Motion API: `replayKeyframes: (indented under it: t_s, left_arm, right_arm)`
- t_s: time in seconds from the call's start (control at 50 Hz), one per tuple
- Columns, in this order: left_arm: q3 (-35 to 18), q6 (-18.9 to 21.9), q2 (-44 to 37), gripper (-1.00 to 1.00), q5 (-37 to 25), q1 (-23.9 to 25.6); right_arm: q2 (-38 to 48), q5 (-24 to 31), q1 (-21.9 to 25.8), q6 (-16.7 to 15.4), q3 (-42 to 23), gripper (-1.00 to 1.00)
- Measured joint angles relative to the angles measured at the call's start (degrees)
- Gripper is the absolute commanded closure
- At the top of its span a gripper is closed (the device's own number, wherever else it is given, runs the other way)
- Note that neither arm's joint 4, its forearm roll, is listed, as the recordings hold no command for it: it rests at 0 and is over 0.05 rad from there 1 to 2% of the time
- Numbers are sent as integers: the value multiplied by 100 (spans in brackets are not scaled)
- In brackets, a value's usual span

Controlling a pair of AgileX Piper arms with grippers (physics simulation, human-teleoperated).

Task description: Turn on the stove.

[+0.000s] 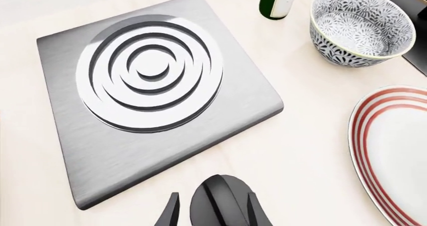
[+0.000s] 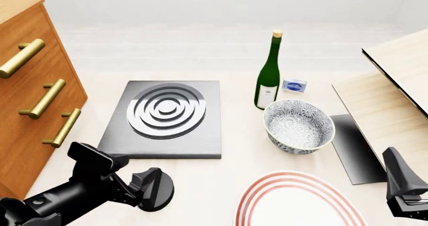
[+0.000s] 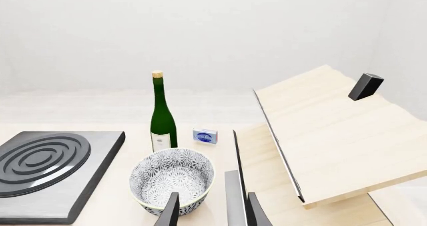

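The stove (image 1: 167,136) is a flat dark grey square slab with silver concentric rings, lying left of the table's middle (image 2: 207,136) and seen at the edge of the right wrist view (image 3: 40,161). Its separate black ridged knob (image 1: 220,201) stands on the table in front of the slab (image 2: 157,188). My left gripper (image 1: 213,196) is open with one finger on each side of the knob, and a small gap shows beside one finger. My right gripper (image 3: 212,198) is open and holds nothing, low at the near right (image 2: 394,166).
A green wine bottle (image 2: 269,75), a patterned bowl (image 2: 298,126) and a red-striped plate (image 2: 297,201) stand right of the stove. A small blue box (image 2: 294,85) lies behind them. A wooden drawer cabinet (image 2: 33,95) stands at the left. A plain dark flat rectangle (image 2: 358,146) and tilted wooden boards (image 2: 394,85) are on the right.
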State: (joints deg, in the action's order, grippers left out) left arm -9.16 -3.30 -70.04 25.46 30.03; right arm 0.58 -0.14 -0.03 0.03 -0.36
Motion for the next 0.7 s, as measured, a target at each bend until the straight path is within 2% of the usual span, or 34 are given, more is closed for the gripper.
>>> replayKeyframes:
  t_s: [0.4, 0.7]
  left_arm:
    - [11, -550, -1335, -100, 1052, 217]
    - [-38, -810, -1816, -100, 1557, 311]
  right_arm:
    - [0, 0, 0, 0, 0, -100]
    - [0, 0, 0, 0, 0, -100]
